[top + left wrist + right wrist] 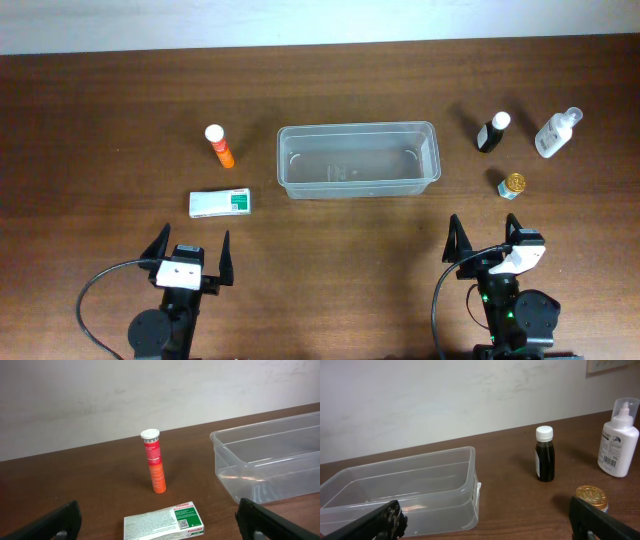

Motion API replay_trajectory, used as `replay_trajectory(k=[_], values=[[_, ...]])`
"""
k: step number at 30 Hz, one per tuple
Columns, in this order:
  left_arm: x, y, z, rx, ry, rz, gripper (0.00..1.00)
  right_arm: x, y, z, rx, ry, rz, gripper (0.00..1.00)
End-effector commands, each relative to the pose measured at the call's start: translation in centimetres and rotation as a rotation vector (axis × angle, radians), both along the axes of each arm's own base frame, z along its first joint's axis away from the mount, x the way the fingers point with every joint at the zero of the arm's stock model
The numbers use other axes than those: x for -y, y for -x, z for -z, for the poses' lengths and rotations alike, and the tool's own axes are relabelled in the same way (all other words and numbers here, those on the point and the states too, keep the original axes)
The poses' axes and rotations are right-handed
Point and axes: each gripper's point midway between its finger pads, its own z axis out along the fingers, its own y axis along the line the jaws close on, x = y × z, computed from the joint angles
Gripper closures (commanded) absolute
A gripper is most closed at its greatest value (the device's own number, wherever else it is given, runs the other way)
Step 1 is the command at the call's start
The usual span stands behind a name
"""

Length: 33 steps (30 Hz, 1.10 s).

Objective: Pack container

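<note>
**Container: empty, packing not started**

**Overhead.**
- Container (pixel 355 165): clear tub, upright, at the middle of the table (pixel 100 120). Nothing is inside it.
- My left of the tub:
  - orange tube (pixel 219 146), standing, near the tub;
  - green-and-white box (pixel 220 203), lying flat, just in front of the tube.
- My right of the tub:
  - dark bottle (pixel 491 133), near the tub;
  - white squeeze bottle (pixel 557 133), beyond the dark bottle;
  - gold-capped jar (pixel 512 186), closer to my side.
- All five items are on the wood, apart from the tub and from each other.
- Left gripper (pixel 195 235): jaws spread fully wide, nothing between them, parked at the near edge in front of the box.
- Right gripper (pixel 483 222): jaws likewise fully spread and empty, parked in front of the jar.

**Left wrist.**
- The tube stands ahead and the box lies nearest, between my two fingers (pixel 55 522) as the camera sees it (but not touching them).
- One end of the tub shows at the right edge. I can see no contents through its wall.

**Right wrist.**
- The other end of the tub fills the left of the frame, also bare inside.
- The dark bottle and the white squeeze bottle stand further back.
- Only the jar's gold lid shows, low at the right, by one finger.

**Progress, as I judge it.**
- Done: nothing so far.
- Left to do: all five loose items need to go into the tub. The box looks the likeliest first pick for the left arm, and the jar for the right.
</note>
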Motion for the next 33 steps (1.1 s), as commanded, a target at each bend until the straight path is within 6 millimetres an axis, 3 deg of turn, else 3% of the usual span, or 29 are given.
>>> replay_trajectory(k=[1, 6, 10, 15, 18, 22, 26, 29, 33], values=[[-0.2, 0.0, 0.1, 0.006, -0.016, -0.009, 0.01, -0.4, 0.0, 0.1, 0.002, 0.001, -0.019, 0.02], [-0.2, 0.0, 0.1, 0.006, -0.016, -0.009, 0.01, -1.4, 0.1, 0.1, 0.002, -0.003, -0.077, 0.02], [-0.2, 0.0, 0.1, 0.006, -0.016, -0.009, 0.01, -4.2, 0.7, -0.4, 0.021, -0.009, -0.244, 0.02], [-0.2, 0.0, 0.1, 0.006, -0.016, -0.009, 0.01, -7.7, 2.3, -4.0, 0.179, 0.031, -0.466, 0.02], [-0.2, 0.0, 0.1, 0.006, -0.016, -0.009, 0.01, -9.0, 3.7, -7.2, 0.313, 0.084, -0.546, 0.02], [-0.2, 0.0, 0.1, 0.006, -0.016, -0.009, 0.01, -8.7, 5.1, -12.3, 0.435, 0.125, -0.514, 0.02], [-0.2, 0.0, 0.1, 0.006, -0.016, -0.009, 0.01, -7.0, 5.2, -16.9, 0.456, 0.145, -0.392, 0.02], [-0.2, 0.0, 0.1, 0.006, -0.016, -0.009, 0.01, -5.6, 4.0, -18.9, 0.361, 0.214, -0.301, 0.02], [-0.2, 0.0, 0.1, 0.006, -0.016, -0.009, 0.01, -3.1, 0.4, -19.5, 0.106, 0.242, -0.183, 0.02]])
